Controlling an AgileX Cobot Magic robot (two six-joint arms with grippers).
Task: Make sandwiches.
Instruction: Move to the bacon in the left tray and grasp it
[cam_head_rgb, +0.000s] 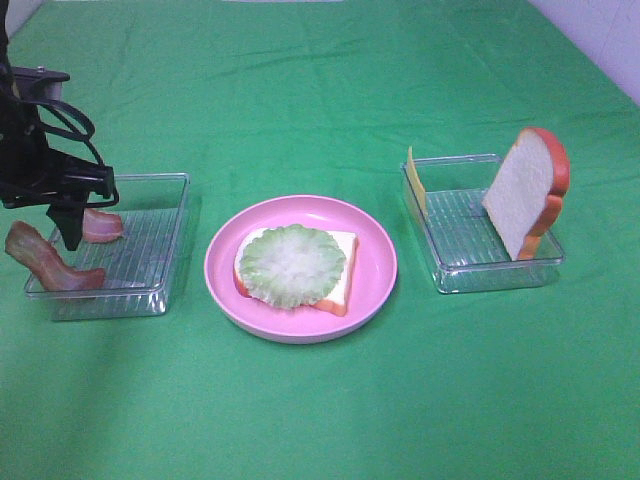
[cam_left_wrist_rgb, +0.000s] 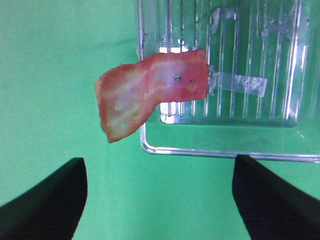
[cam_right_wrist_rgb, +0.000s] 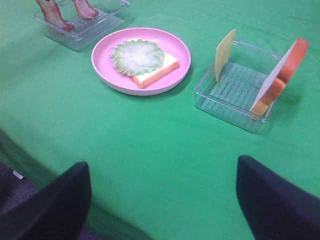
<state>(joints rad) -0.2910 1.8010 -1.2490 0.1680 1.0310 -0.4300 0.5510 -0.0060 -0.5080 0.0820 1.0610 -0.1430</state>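
In mid-frame, on the pink plate, lettuce tops one bread slice; bacon strips at left, cheese and second slice at right wait in trays. My left claw and right claw gape wide, empty.

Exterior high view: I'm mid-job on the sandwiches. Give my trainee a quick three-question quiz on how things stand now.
1. True or false: a bacon strip hangs over the rim of the left tray.
2. What lies on the bread slice in the pink plate? A tomato, B lettuce, C bacon strip.
3. Fill in: the left pincer has its jaws ___.
Key: 1 true; 2 B; 3 open.
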